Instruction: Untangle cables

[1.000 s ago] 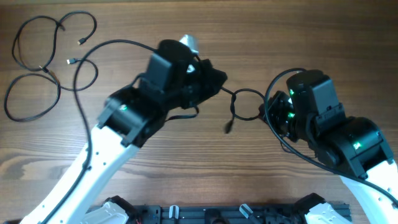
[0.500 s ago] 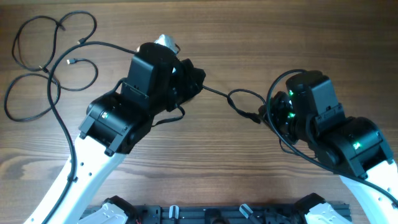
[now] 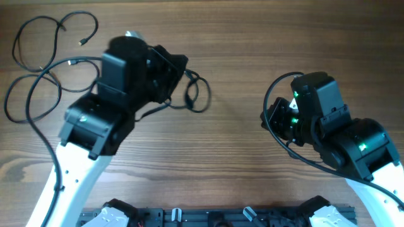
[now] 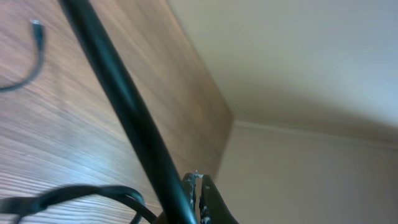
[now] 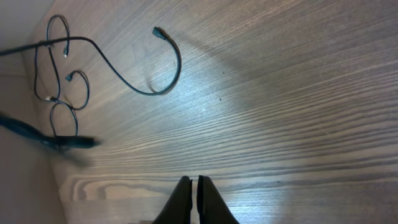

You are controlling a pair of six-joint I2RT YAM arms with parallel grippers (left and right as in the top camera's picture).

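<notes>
table (image 3: 252, 38): wood — straight fine grain, smooth, matt with a faint sheen
cables (image 5: 180, 62): black rubbery sheath, smooth, dull
arms (image 3: 69, 176): glossy white plastic shells — matt black housings

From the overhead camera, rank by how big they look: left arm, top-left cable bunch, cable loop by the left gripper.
Left arm, largest, though nearer the camera.
Then the top-left cable bunch.
Smallest, the cable loop.

Cannot see the left hand (image 4: 199, 190) whole: cropped at 6 o'clock in its wrist view, buried under its arm (image 3: 95, 120) overhead. Cannot resolve the blurred cable (image 4: 124, 115) crossing there, possibly pinched. Loses the right hand (image 5: 195, 183) at 6 o'clock too. Cannot read the tiny plug ends (image 3: 83, 42).
</notes>
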